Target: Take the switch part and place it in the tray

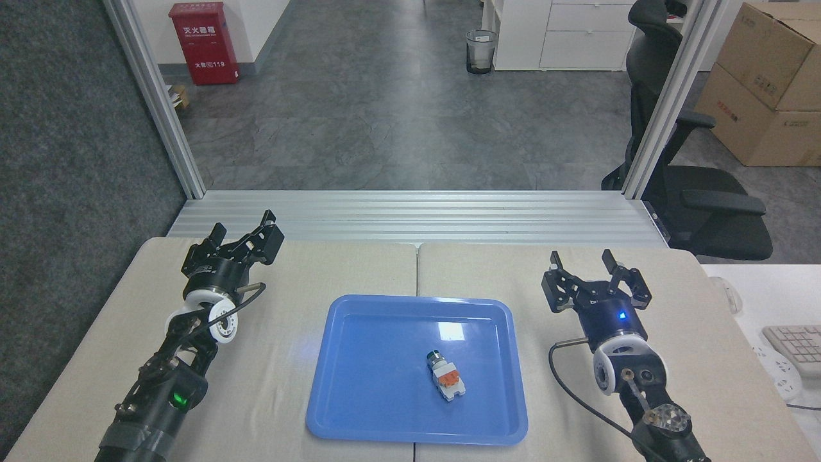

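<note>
From the head view, your switch part lies on its side inside the tray, right of centre and toward the near edge, with its dark round tip pointing away from you and the white block end toward you. Nothing touches it. It rests flat on the blue floor, clear of the raised rim on every side, so I judge the placing done.

Your right end effector hangs above the bench, to the right of the tray and well apart from the part. Its fingers are spread wide and hold nothing. That position makes sense for a finished release: the arm stands off to the side, so it no longer blocks your sight of the tray and cannot knock the part.

Your left end effector sits over the far left corner of the bench, well away from the tray. Its fingers look parted and empty. It seems parked there to keep the middle free for the other arm.

The tray lies across the seam between the two bench tops, square to you, within reach of either arm.
</note>
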